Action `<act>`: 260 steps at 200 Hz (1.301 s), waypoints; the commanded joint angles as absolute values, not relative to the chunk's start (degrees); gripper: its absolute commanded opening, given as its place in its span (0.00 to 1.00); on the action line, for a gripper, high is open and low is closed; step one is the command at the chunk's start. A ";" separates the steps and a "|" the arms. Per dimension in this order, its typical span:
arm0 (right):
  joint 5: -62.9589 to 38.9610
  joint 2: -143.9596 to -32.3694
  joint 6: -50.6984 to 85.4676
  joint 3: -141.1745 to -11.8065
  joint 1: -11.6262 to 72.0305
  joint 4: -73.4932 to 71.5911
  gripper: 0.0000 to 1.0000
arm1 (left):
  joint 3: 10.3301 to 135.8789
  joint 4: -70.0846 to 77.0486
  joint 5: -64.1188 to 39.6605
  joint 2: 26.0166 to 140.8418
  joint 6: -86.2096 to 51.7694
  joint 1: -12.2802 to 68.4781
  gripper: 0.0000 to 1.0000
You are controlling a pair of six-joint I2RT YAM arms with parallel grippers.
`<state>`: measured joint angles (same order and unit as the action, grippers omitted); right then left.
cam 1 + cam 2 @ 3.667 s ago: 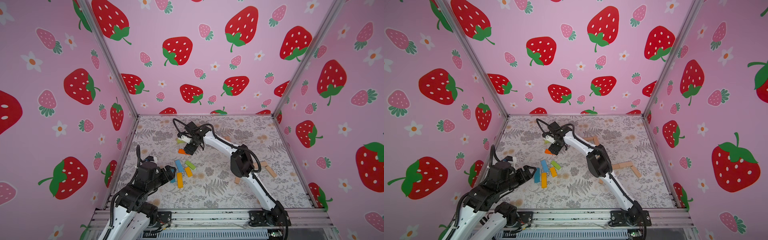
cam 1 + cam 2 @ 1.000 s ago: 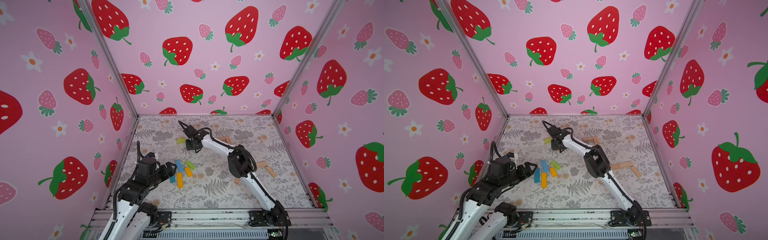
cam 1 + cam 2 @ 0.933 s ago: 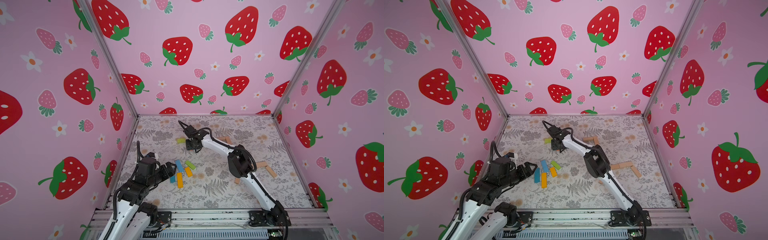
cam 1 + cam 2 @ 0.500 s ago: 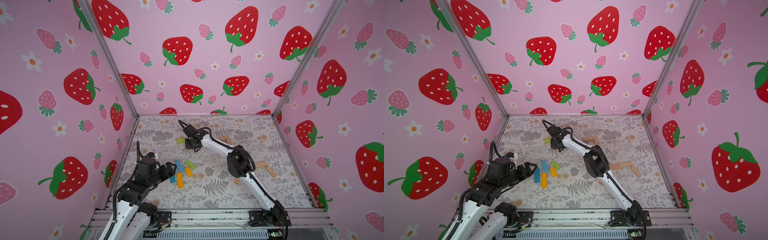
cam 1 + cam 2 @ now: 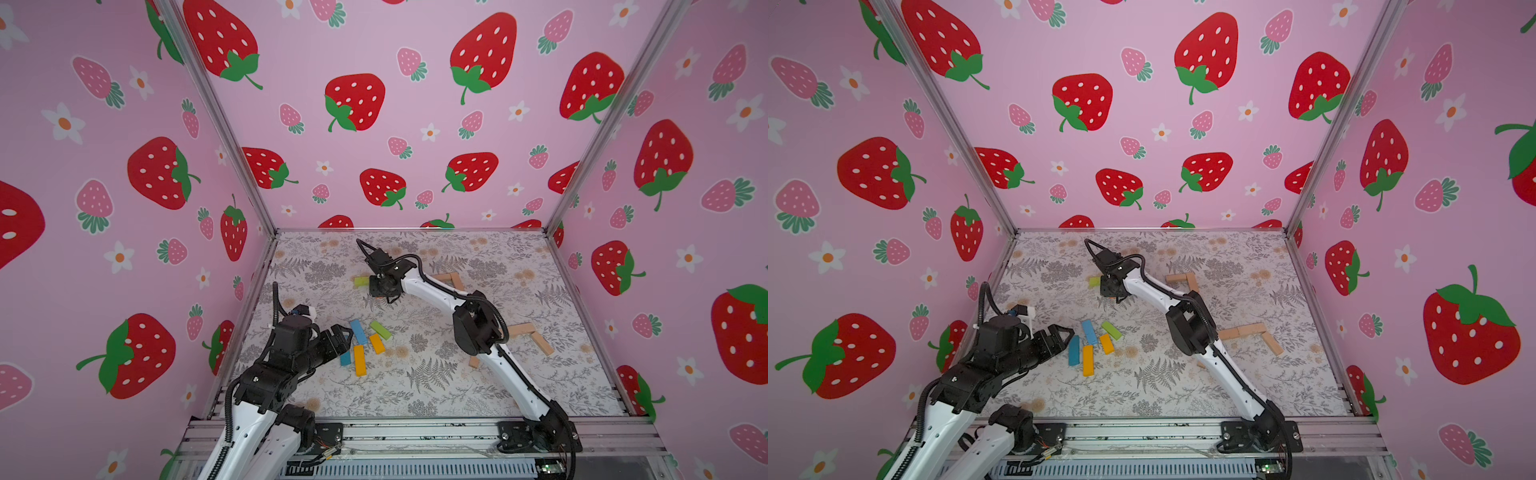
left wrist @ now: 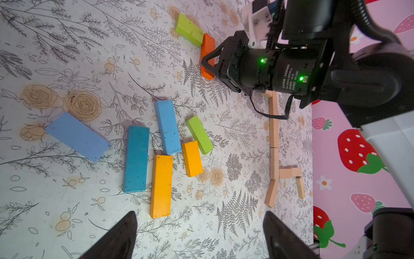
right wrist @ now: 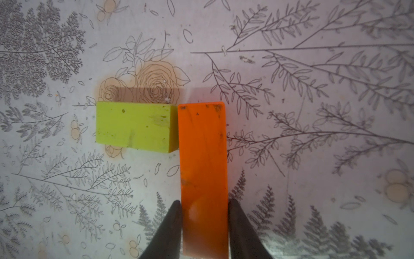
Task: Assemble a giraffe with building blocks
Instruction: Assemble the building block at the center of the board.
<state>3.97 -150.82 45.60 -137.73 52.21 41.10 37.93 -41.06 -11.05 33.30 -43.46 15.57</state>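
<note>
Right gripper [image 7: 203,204] pinches the long sides of 1 orange block [image 7: 202,157], which lies flat on the floral table [image 7: 313,112] and touches a lime block [image 7: 134,126]. Left gripper [image 6: 199,224] hangs spread and empty near 6 other coloured blocks [image 6: 167,127]. The right arm's motor [image 6: 280,71] reads "DAMIAO".
</note>
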 commanded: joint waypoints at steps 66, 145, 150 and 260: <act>1.84 -153.81 48.25 -138.83 53.18 41.71 0.37 | 39.29 -42.28 -10.33 32.52 -42.65 15.21 0.89; 1.78 -153.86 48.25 -138.76 53.26 41.31 0.43 | 39.46 -42.63 -9.93 32.43 -42.34 15.21 0.89; 1.76 -153.97 48.23 -138.83 53.26 41.22 0.43 | 39.46 -42.67 -9.93 32.43 -42.21 15.21 0.89; 2.53 -153.68 46.72 -140.37 53.17 42.71 0.58 | 39.55 -42.80 -10.02 32.54 -42.19 15.21 0.90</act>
<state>1.89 -151.65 46.48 -139.37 52.88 39.90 37.93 -41.58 -10.94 32.93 -42.87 15.57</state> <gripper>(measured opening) 0.561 0.899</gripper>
